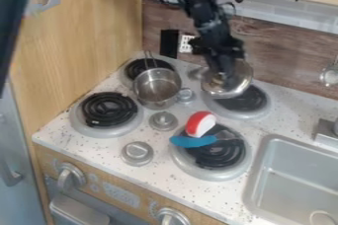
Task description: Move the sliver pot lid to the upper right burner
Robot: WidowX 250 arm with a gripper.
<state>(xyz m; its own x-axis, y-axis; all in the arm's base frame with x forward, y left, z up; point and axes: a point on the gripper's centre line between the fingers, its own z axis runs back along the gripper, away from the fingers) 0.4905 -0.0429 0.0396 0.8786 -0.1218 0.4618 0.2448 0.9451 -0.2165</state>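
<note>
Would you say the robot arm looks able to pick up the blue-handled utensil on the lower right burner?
Probably not: the gripper appears occupied with the silver pot lid. Otherwise, the utensil's blue handle looks open from above, beside the red-and-white toy.

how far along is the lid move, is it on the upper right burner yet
Nearly there: the silver lid already overlaps the upper left part of the upper right burner. The gripper is right at the lid, though its grip is unclear. Likely left: centring the lid, since much of the coil shows uncovered, and laying it flat, as it looks tilted.
</note>
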